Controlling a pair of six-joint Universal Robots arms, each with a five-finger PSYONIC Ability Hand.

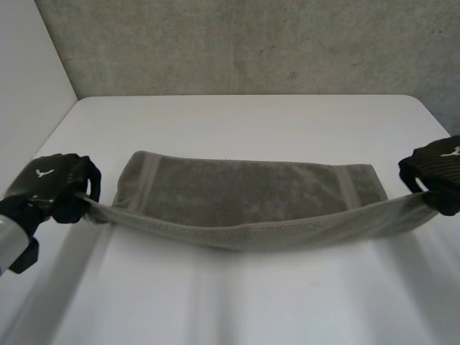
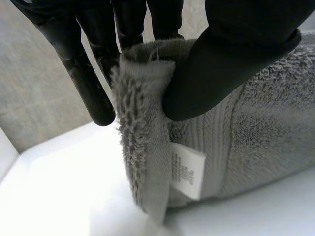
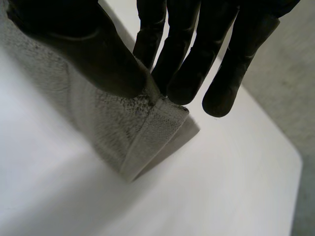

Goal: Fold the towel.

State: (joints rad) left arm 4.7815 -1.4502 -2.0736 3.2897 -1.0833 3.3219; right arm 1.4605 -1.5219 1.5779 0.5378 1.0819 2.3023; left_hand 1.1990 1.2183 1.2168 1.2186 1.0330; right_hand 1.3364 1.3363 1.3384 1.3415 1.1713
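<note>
Left hand sits off the towel's left end, clamped on the near left corner. In the left wrist view the thumb presses the hem against the fingers, with the corner bunched between them and a white label hanging just below the pinch. That is a grasp, not a rest. The corner is held clear of the table, likely so the near edge can be carried over the rest.

Towel, grey, lies across the middle of the table with its long side running left to right. The far part is flat on the table. The near edge is lifted into a band between the two hands, sagging a little at the middle. Holding the corners apart keeps that edge taut and should give a straight fold line. Judged step: fold under way, with the near half raised and not yet laid over the far half.

Right hand sits off the towel's right end, gripping the near right corner. In the right wrist view the thumb and fingers pinch the hem, and the corner tip pokes out past them above the table. Its height looks roughly level with the left hand's, which suits an even edge. Risk: the pinch is close to the corner tip and could slip if pulled wider.
</note>
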